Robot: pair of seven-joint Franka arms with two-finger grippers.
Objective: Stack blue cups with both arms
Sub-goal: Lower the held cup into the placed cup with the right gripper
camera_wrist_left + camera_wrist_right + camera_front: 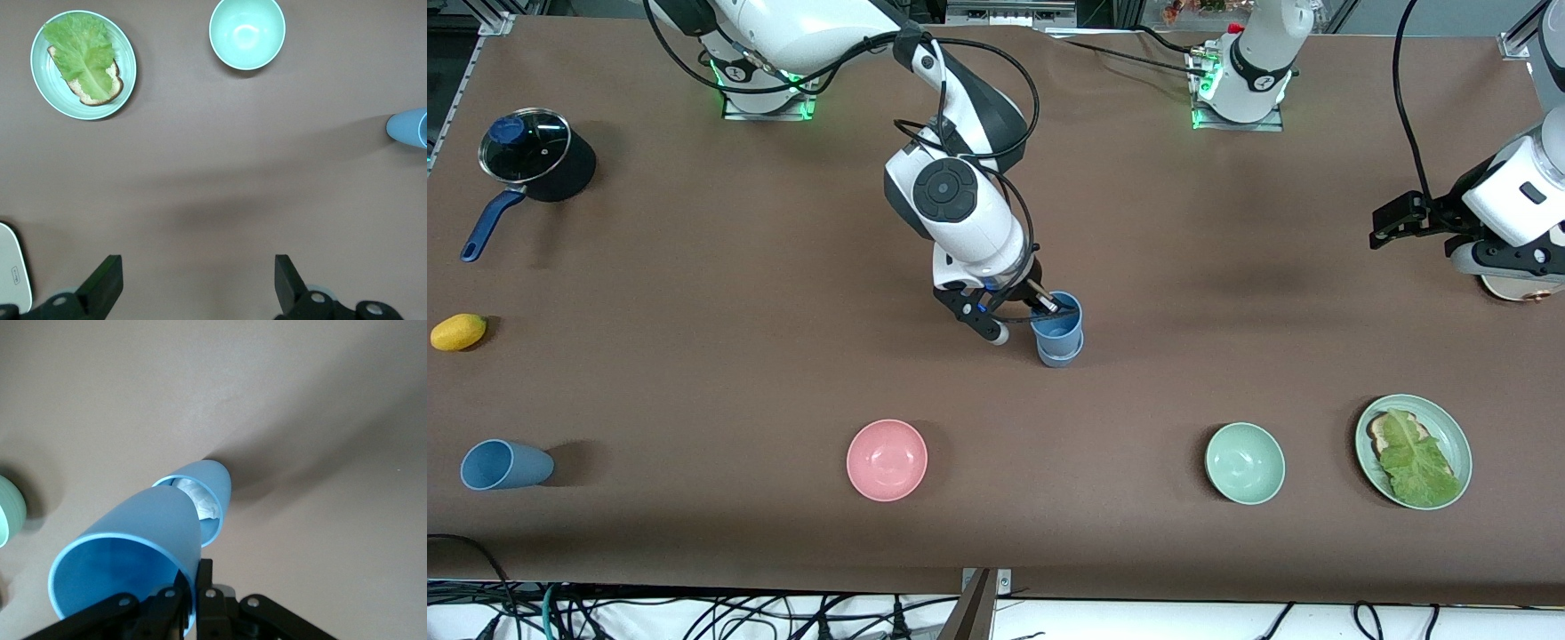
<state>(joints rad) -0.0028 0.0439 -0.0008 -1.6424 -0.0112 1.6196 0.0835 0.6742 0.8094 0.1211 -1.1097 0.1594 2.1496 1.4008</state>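
My right gripper (1024, 313) pinches the rim of a blue cup (1060, 322), its base set into a second cup (1060, 354) farther from the camera than the pink bowl (887, 460). My left gripper (197, 283) waits, fingers wide.

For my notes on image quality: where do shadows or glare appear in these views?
Front view: glare on the pot lid, a soft shadow beside the lying cup. Left wrist view: a broad blurry shadow on the table. Right wrist view: a dark shadow past the lower cup.
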